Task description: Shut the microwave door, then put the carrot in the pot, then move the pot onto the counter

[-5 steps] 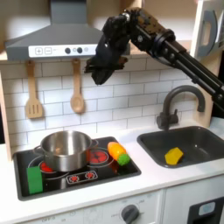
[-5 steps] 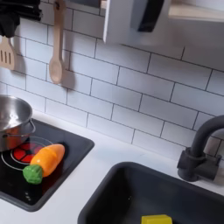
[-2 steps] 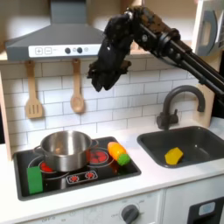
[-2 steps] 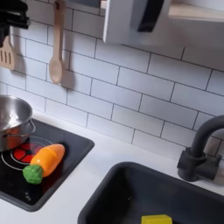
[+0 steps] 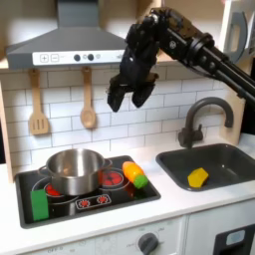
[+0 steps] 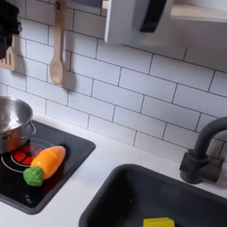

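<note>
Small orange toy carrot [image 6: 47, 160] with green end lies on black hob panel [image 6: 66, 151], near shiny steel pot [image 6: 11, 120] at the second exterior view's left edge. Yellow wedge [image 6: 160, 222] sits in dark grey sink basin [image 6: 133, 195]. Wooden spoon [image 6: 57, 44] hangs on white tile wall.

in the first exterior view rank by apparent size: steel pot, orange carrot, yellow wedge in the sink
1. Shiny steel pot, clearly largest.
2. Orange carrot with green end.
3. Yellow wedge.

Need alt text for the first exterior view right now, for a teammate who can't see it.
The arm's pincer hangs above the hob, holding nothing. Below it the steel pot sits on the hob with the carrot beside it, at the first exterior view's left. A yellow piece lies in the sink.
</note>
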You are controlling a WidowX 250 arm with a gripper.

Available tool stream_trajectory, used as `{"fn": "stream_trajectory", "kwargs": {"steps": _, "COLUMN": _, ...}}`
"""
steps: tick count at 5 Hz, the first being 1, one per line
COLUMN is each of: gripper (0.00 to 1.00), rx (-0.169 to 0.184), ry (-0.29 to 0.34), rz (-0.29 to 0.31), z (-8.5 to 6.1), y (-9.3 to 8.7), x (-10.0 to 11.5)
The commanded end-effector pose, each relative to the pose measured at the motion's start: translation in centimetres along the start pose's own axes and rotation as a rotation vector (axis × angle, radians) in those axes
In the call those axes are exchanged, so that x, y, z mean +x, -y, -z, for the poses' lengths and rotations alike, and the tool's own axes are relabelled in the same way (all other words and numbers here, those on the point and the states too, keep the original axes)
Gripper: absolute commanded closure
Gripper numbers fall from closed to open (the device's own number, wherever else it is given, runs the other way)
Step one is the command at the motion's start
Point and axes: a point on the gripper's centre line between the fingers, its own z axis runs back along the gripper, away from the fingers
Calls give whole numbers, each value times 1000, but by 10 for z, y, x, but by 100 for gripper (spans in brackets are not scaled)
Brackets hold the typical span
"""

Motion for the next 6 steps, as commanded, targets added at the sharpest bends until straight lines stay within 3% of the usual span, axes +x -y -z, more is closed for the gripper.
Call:
{"fn": "stream_trajectory", "kwargs": {"steps": 1, "gripper": 0, "rx": -32, "ry": -57, "rz": 26, "z": -1, "y": 15, "x": -31}}
{"fn": "stream_trajectory", "kwargs": {"steps": 3, "gripper": 0, "rx": -74, "ry": -104, "rz": 58, "z": -11, "y": 28, "x": -69}}
{"fn": "stream_trajectory", "kwargs": {"steps": 4, "gripper": 0, "rx": -91, "ry": -108, "rz": 98, "z": -10, "y": 36, "x": -78}}
{"fn": "stream_trajectory", "kwargs": {"steps": 6, "gripper": 0, "rx": -163, "ry": -151, "rz": 246, "z": -8, "y": 57, "x": -107}}
